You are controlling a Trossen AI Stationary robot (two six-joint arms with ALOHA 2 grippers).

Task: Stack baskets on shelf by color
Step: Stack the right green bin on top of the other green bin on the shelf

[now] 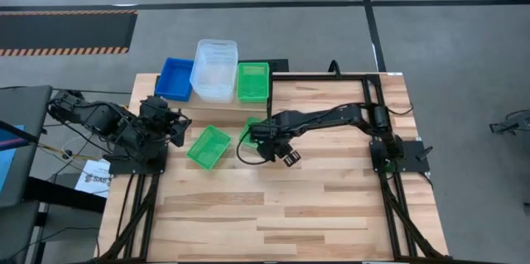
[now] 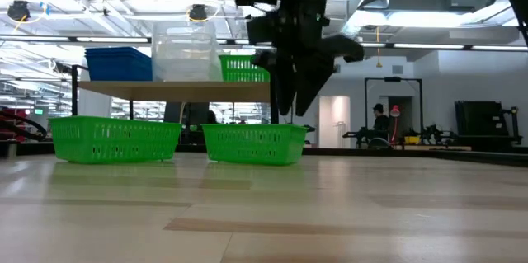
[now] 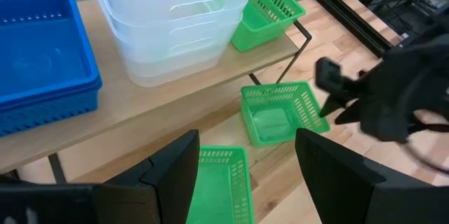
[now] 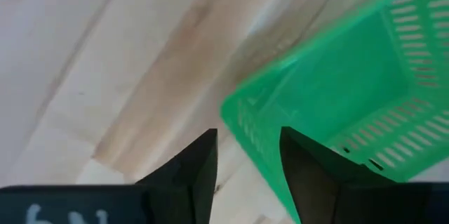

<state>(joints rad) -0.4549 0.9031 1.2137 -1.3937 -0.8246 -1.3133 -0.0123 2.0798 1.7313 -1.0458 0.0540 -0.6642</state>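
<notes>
Waiting on the desk just in front of the shelf are two loose green baskets, one nearer the left arm and one partly under the right gripper, while the shelf is already carrying a blue stack, a clear stack and a single green basket. The right gripper's jaws are standing open and empty beside that second basket's rim, so the step in hand is probably picking it up; next they are needing to straddle a wall and close. The left gripper is idling open
</notes>
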